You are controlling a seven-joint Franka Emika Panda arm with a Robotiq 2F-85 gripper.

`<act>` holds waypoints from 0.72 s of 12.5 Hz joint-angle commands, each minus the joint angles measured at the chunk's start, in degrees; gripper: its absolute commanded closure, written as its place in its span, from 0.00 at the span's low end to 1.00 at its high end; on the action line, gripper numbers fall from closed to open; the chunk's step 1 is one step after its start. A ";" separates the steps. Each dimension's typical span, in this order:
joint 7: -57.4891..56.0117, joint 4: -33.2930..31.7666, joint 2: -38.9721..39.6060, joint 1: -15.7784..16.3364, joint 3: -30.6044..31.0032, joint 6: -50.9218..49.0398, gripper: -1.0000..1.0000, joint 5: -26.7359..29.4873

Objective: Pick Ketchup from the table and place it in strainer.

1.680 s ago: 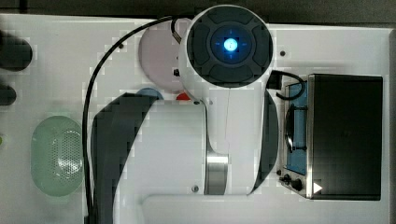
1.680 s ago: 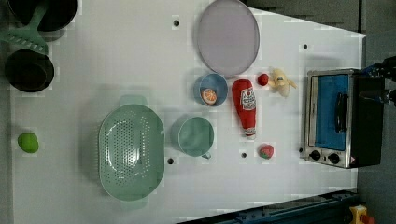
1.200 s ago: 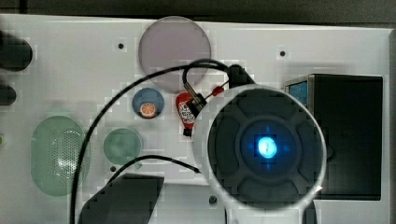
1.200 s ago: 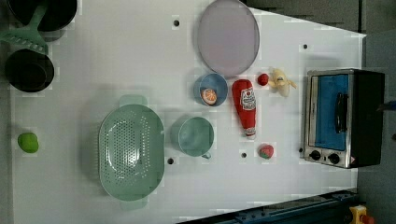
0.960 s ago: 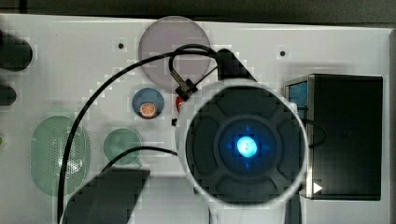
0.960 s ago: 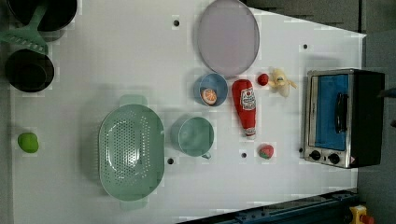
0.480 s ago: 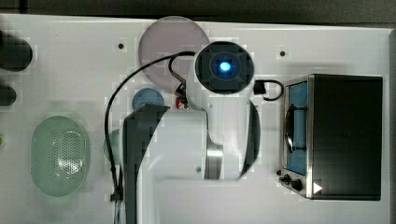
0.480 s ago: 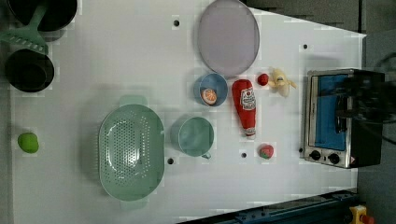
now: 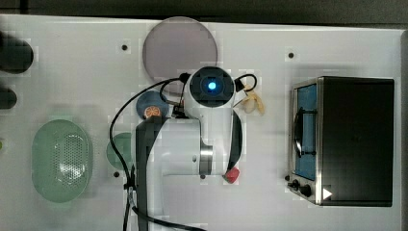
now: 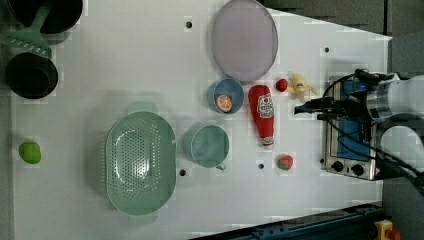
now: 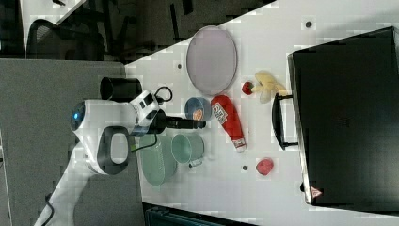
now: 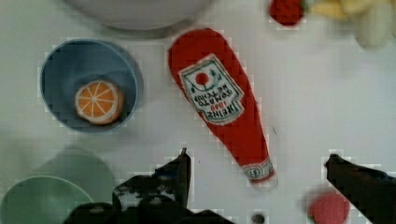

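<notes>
Here one Ketchup [image 10: 263,120] lies beside one strainer [image 10: 140,162], hand [image 12: 257,172] spread wide.

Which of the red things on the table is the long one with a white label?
The ketchup bottle, lying flat beside the blue bowl. The dark-red ball and the strawberry piece are small, round and unlabelled.

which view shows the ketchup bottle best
The wrist view: the ketchup bottle lies whole on the table, its label readable. The left view and the right view show it whole but smaller. In the top view the arm covers it.
</notes>
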 commanded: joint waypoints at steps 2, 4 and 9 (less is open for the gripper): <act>-14.60 -1.40 4.54 -0.42 1.63 9.36 0.00 -0.10; -18.53 -2.93 7.27 -0.33 1.97 14.69 0.00 -0.12; -19.17 -7.01 13.24 -0.32 1.27 21.87 0.00 -2.10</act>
